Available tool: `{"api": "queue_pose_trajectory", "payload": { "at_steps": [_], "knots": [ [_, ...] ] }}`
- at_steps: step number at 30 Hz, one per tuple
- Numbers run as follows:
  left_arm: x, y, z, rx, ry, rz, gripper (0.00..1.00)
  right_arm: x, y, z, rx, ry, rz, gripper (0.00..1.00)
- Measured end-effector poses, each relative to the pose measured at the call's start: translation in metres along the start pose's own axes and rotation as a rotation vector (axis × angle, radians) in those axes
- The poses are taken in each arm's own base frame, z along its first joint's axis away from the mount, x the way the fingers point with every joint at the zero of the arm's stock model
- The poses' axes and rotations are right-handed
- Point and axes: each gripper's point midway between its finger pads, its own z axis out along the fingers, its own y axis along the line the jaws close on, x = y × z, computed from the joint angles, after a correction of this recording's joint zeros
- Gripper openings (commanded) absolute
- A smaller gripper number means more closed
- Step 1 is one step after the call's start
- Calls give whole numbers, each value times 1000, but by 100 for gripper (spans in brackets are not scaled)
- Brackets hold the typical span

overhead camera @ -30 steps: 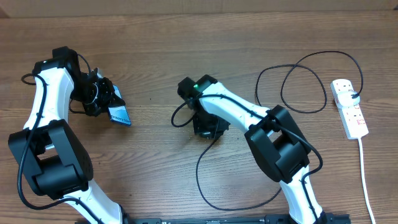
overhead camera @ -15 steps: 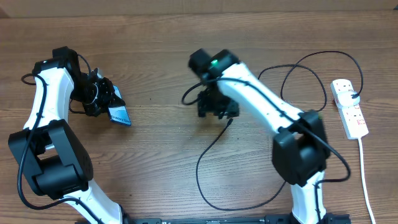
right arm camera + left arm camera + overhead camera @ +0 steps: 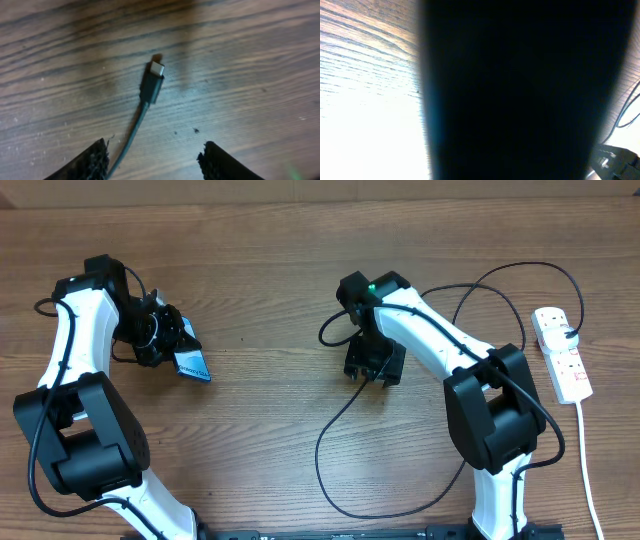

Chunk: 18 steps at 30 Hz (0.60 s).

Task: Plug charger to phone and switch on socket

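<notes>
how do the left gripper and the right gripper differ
The left gripper is shut on the slim blue-screened phone; the right gripper is open and empty, hovering over the silver connector tip of the thin black charger cable. The left wrist view is blocked dark; the right wrist view is clear. Both are black two-finger grippers above the wooden table.

The phone (image 3: 192,363) is left, the charger (image 3: 151,86) centre, the socket (image 3: 562,352) right.

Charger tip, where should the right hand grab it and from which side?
Grip the charger's black housing just behind the metal tip, from above, right hand closing across its narrow sides. It lies flat on the wood, cable trailing toward the hand, leaving the tip free for the phone.
</notes>
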Motion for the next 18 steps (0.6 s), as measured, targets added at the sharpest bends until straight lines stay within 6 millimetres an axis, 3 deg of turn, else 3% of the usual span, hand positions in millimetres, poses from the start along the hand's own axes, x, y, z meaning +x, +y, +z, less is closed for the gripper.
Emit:
{"api": "queue_pose_trajectory", "payload": {
  "at_steps": [5, 14, 18],
  "knots": [
    [0, 0, 0, 0, 0, 0, 4, -5, 9, 11, -45, -17, 21, 45],
    [0, 0, 0, 0, 0, 0, 4, -10, 8, 30, -57, -44, 73, 38],
    [0, 0, 0, 0, 0, 0, 4, -16, 10, 29, -64, -76, 82, 29]
  ]
}}
